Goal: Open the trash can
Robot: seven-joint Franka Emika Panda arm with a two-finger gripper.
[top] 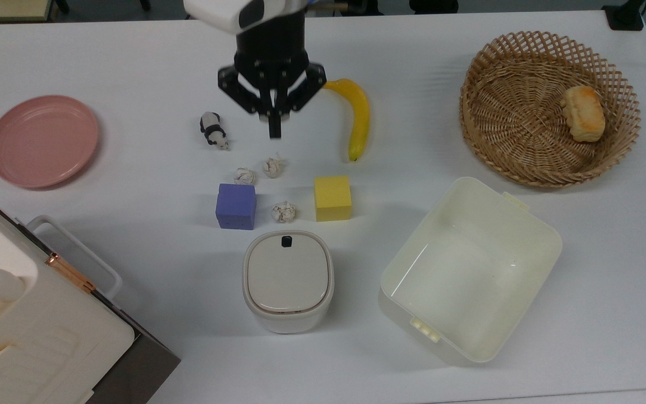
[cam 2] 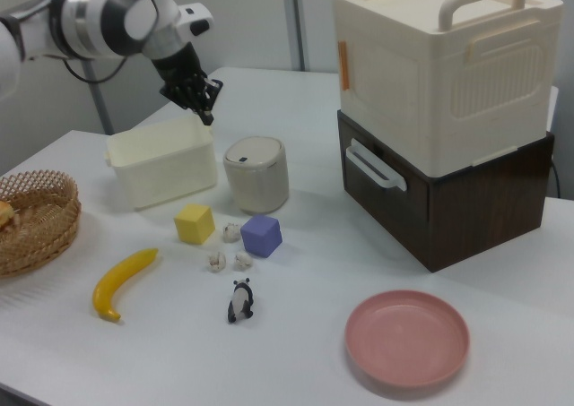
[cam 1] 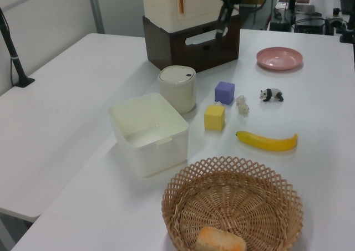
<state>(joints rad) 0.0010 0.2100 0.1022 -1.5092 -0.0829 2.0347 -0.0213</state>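
Observation:
The trash can (top: pixel 288 280) is a small off-white bin with its beige-grey lid down and a black button (top: pixel 286 241) at the lid's far edge. It stands near the table's front in the top view, and beside the cream tub in the left view (cam 1: pixel 177 87) and the right view (cam 2: pixel 256 173). My gripper (top: pixel 274 132) hangs high above the table with its black fingers together and nothing between them. In the top view it sits between the panda and the banana, well short of the trash can. It also shows in the left view (cam 1: pixel 222 32) and the right view (cam 2: pixel 206 115).
A purple cube (top: pixel 236 206), a yellow cube (top: pixel 332 198) and three paper balls (top: pixel 284 211) lie just beyond the trash can. A panda (top: pixel 213 130), a banana (top: pixel 359 120), a pink plate (top: pixel 42 140), a cream tub (top: pixel 457 269), a basket (top: pixel 547 163) with bread and a big white box (top: pixel 20 325) surround them.

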